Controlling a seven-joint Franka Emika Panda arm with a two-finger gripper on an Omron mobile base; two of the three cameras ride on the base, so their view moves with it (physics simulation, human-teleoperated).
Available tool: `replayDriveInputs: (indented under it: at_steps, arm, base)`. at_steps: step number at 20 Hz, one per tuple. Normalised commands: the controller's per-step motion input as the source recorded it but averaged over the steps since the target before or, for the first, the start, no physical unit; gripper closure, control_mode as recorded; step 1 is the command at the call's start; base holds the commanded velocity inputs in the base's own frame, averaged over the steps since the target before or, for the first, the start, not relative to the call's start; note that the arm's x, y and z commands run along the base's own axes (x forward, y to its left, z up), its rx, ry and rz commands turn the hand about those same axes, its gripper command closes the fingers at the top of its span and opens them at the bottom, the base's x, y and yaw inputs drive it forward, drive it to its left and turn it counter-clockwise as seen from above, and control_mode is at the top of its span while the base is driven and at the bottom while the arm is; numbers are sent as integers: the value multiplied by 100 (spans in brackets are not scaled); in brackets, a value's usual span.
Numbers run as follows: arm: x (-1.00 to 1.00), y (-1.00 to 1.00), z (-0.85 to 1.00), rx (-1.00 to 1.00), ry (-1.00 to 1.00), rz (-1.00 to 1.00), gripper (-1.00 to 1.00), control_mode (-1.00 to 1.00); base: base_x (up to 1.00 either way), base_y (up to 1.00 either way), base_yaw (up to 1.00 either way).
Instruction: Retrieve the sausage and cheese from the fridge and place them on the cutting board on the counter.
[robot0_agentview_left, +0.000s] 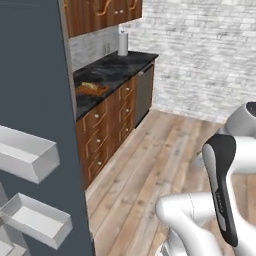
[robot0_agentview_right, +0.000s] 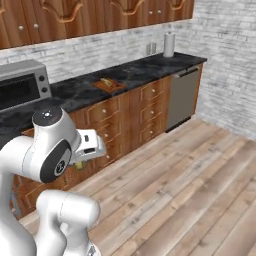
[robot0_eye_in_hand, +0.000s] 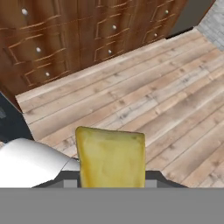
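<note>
A yellow block of cheese (robot0_eye_in_hand: 111, 157) is pinched in my gripper (robot0_eye_in_hand: 111, 177), which is shut on it above the wooden floor; the fingertips show on either side of the block. In the right base view the hand (robot0_agentview_right: 88, 144) hangs in front of the drawers with a bit of the cheese (robot0_agentview_right: 78, 164) under it. The cutting board (robot0_agentview_left: 92, 89) (robot0_agentview_right: 109, 85) lies on the black marble counter (robot0_agentview_left: 117, 67) (robot0_agentview_right: 140, 70), well away from the hand. Something small lies on the board; whether it is the sausage I cannot tell. The fridge (robot0_agentview_left: 35, 100) stands at the left, its door open.
White door bins (robot0_agentview_left: 25, 156) jut from the fridge door. A toaster oven (robot0_agentview_right: 22, 85) sits on the counter's left, a paper towel roll (robot0_agentview_left: 122, 43) at its far end. A dishwasher (robot0_agentview_right: 182, 97) and brown drawers (robot0_agentview_right: 145, 110) stand below; plank floor (robot0_agentview_right: 190, 185) stretches right.
</note>
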Motion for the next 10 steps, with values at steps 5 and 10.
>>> replayDriveInputs:
  at_steps: [5,10]
  arm:
    - [0,0,0,0,0,0,100,100]
    - [0,0,0,0,0,0,100,100]
  base:
    - [94,-16,1]
    - [94,-11,1]
